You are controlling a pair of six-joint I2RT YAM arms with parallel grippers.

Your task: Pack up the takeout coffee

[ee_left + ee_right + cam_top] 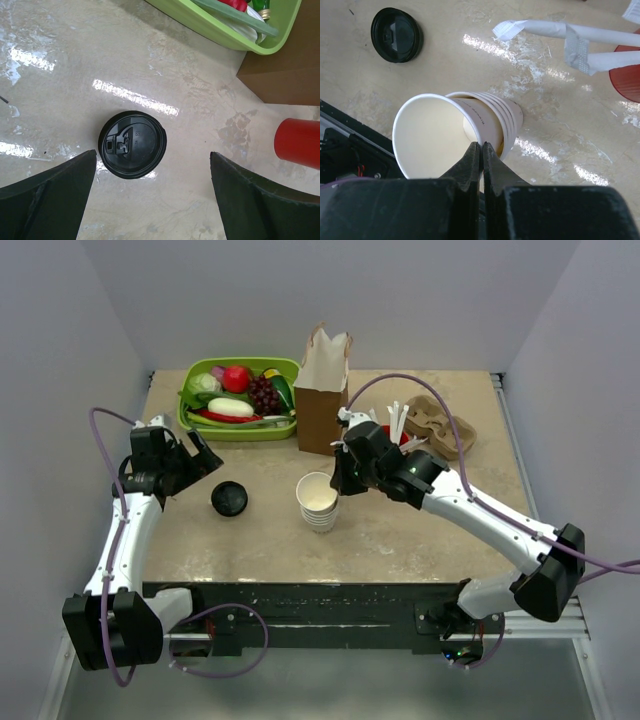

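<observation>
Right gripper [482, 149] — jaws pinching rim of top paper cup [427, 135], tilted, base in cup stack [512, 120] | left gripper [152, 155] — jaws spread above loose black lid [132, 145], at stack's 9 o'clock | takeout coffee: whereabouts cannot tell

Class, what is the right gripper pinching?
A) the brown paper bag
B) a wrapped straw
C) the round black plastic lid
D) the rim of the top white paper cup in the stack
D: the right gripper is shut on the rim of the top white paper cup; the round black plastic lid lies apart.
</observation>
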